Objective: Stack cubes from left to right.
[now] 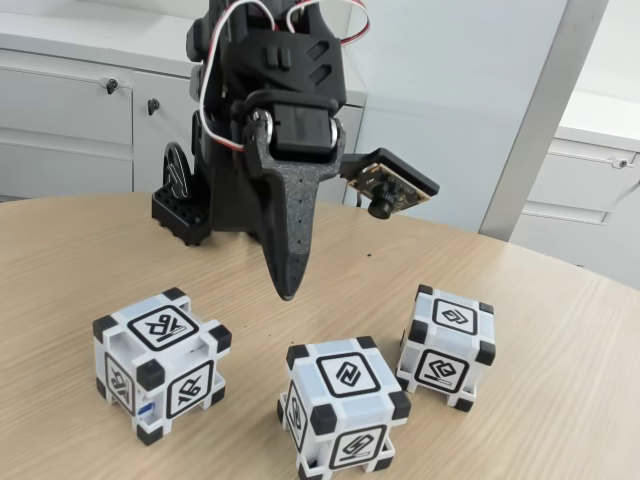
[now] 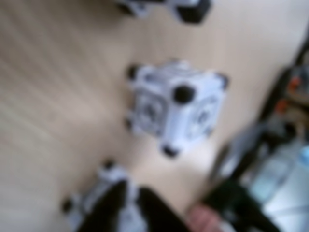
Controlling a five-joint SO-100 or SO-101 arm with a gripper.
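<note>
Three white cubes with black corners and square glyph markers stand apart on the wooden table [image 1: 540, 300]. In the fixed view they are the left cube [image 1: 160, 363], the middle cube [image 1: 343, 405] and the right cube [image 1: 448, 345]. My black gripper [image 1: 288, 290] points down at a slant, shut and holding nothing. Its tip hangs just above the table, behind the gap between the left and middle cubes. The blurred wrist view shows one cube [image 2: 176, 111] at centre, another cube [image 2: 164, 7] cut by the top edge, and a third cube [image 2: 91, 205] at the bottom, partly behind my dark fingers [image 2: 120, 208].
The arm's black base [image 1: 185, 205] stands at the back of the table, with white cabinets [image 1: 70, 120] behind it. The round table edge curves away at the right. In the wrist view, dark blurred clutter [image 2: 270, 159] lies past the table's edge on the right.
</note>
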